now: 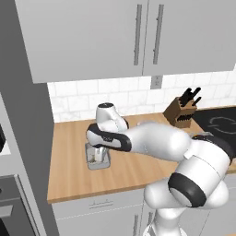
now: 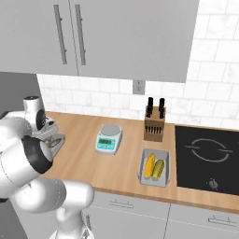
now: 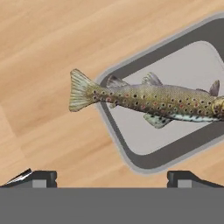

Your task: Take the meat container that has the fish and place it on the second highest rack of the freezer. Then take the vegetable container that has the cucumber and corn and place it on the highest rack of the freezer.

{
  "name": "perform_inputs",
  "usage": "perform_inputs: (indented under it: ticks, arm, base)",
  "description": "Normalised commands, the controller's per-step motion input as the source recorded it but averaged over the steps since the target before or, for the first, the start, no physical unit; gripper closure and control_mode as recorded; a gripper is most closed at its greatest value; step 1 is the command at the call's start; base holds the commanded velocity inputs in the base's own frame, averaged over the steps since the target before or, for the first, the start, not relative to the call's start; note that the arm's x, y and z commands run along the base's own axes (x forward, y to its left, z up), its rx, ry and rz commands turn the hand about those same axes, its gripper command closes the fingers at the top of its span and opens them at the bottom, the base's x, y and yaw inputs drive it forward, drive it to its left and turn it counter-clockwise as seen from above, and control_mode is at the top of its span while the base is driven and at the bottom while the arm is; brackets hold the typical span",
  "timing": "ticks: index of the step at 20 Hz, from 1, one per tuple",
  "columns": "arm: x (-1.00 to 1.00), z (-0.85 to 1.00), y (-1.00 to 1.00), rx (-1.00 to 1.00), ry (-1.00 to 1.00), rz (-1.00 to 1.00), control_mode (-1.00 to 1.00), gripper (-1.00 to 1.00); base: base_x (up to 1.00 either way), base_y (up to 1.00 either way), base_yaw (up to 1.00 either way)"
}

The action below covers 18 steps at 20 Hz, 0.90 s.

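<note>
Wooden countertop (image 2: 93,168), light butcher-block, runs left to right under grey wall cabinets (image 2: 121,37). Shallow grey rectangular meat container (image 3: 175,148) sits at the counter's left end, near the tall grey side panel; a speckled brown trout (image 3: 148,101) lies across it, tail fin sticking out over the rim onto the wood. From the left base camera this container (image 1: 97,162) shows directly beneath the hand.

Two-finger gripper (image 3: 112,177) hangs above the container, dark fingertips (image 3: 41,178) spread as wide as they go, nothing between them, touching nothing.

Second grey tray, the vegetable container (image 2: 155,179), rests toward the right on the near part of the counter, just left of the black cooktop (image 2: 207,156). Yellow corn cob (image 2: 150,165) and green cucumber (image 2: 158,168) lie side by side inside.

Between the two containers: white kitchen scale (image 2: 108,139). Wooden knife block (image 2: 154,125) with black handles stands farther back, by the tiled wall.
</note>
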Motion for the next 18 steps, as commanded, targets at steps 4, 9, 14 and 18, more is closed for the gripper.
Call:
perform_inputs:
  ticks: [4, 9, 14, 18]
  arm:
    - [0.2, -0.26, 0.0, 0.0, 0.0, 0.0, -1.0, -1.0]
    - [0.14, -0.37, 0.0, 0.0, 0.0, 0.0, -1.0, -1.0]
    - [0.12, -0.33, 0.0, 0.0, 0.0, 0.0, -1.0, -1.0]
    - [0.08, -0.2, 0.0, 0.0, 0.0, 0.0, -1.0, -1.0]
  base:
    - [0.0, 0.0, 0.0]
    - [0.0, 0.0, 0.0]
    - [0.0, 0.0, 0.0]
    - [0.0, 0.0, 0.0]
